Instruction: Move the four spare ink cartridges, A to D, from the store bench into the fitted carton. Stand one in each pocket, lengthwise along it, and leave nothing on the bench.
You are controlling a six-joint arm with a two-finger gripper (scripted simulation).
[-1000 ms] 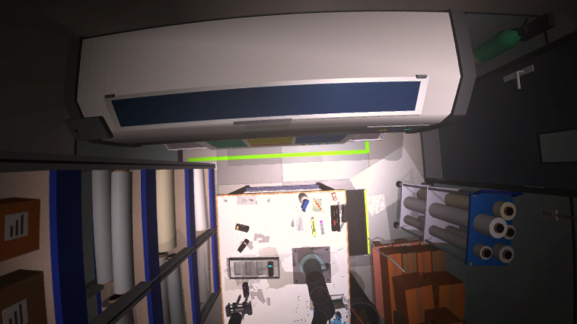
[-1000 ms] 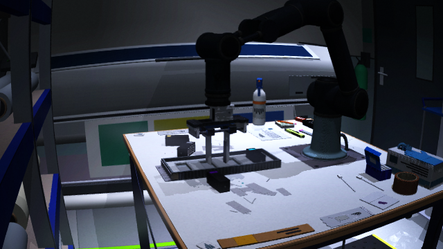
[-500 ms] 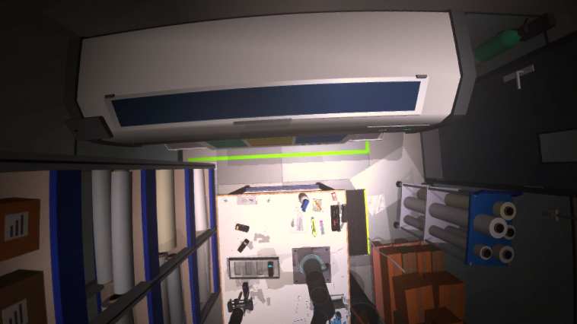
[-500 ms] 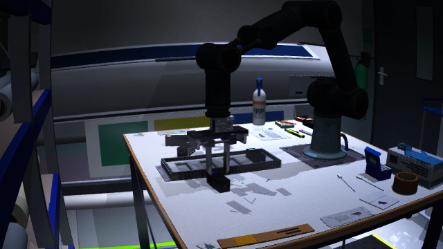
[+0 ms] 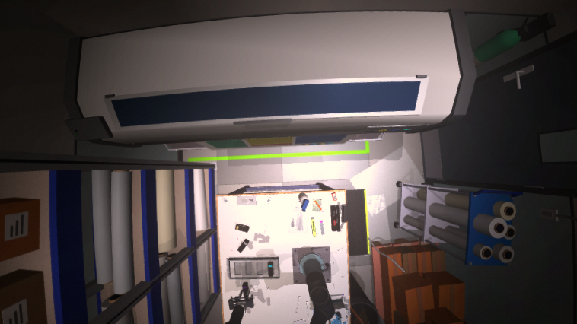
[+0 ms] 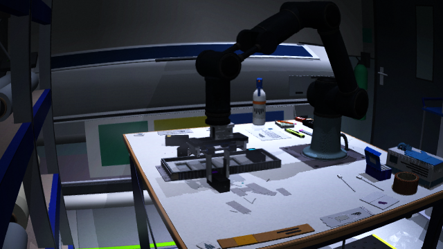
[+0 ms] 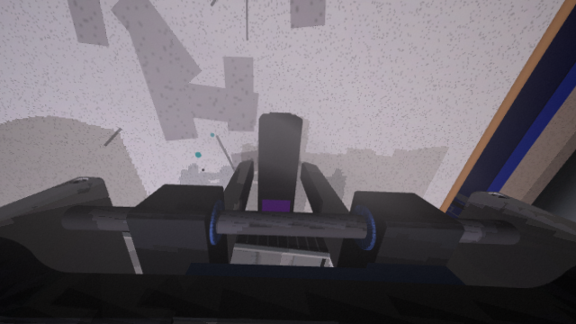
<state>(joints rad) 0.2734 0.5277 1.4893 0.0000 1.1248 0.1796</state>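
Observation:
The purple-marked cartridge [image 6: 219,181] lies on the bench just in front of the fitted carton [image 6: 221,163], apart from it. One cartridge with a cyan mark [image 6: 255,154] stands in the carton's right end pocket; the other pockets look empty. Two more cartridges [image 5: 242,227] [image 5: 243,245] lie on the bench behind the carton. My gripper [image 6: 217,176] reaches down over the purple-marked cartridge [image 7: 279,162], which sits between its fingers. The gripper is open and holds nothing.
The bench's left edge [image 7: 499,121] runs close beside the gripper. The arm's base [image 6: 325,141] stands right of the carton. A spray bottle [image 6: 259,102], pens and small boxes sit at the back and right. Grey paper scraps [image 6: 256,189] lie in front.

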